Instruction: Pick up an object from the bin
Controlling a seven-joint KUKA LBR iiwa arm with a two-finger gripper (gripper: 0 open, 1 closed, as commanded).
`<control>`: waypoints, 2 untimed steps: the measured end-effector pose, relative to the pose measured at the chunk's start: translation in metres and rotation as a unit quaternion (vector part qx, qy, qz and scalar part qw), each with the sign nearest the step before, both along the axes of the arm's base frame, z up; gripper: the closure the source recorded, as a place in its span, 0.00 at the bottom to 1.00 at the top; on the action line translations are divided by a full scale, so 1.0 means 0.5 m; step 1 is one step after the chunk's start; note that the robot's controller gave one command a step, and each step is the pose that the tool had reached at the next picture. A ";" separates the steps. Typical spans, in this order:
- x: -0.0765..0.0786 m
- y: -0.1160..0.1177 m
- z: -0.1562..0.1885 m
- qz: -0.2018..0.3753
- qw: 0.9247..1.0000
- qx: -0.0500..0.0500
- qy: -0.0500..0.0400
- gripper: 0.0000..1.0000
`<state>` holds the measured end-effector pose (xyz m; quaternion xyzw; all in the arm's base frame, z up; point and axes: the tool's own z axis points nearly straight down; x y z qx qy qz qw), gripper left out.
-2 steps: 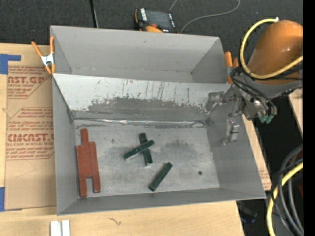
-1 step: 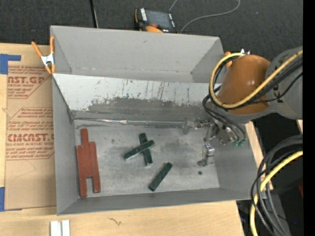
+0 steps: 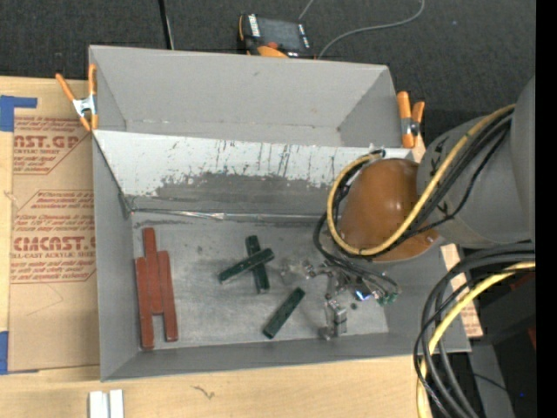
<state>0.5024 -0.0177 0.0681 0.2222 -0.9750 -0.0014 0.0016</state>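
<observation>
Just left of pincer (image 3: pixel 333 323), green bar (image 3: pixel 284 312)

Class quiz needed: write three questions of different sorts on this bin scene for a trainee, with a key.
1. True or false: the red-brown bars lie by the bin's right wall.
2. Which of these lies nearest the gripper? A) single dark green bar B) crossed green bars C) red-brown bars
3. Fill in: the dark green bars in the bin number ____ in all.
Key: 1 false (left wall); 2 A; 3 three.
</observation>
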 end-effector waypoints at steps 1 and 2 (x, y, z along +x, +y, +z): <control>0.002 -0.003 0.003 -0.001 1.000 -0.001 -0.001 1.00; 0.019 0.008 0.333 0.016 1.000 -0.001 -0.007 1.00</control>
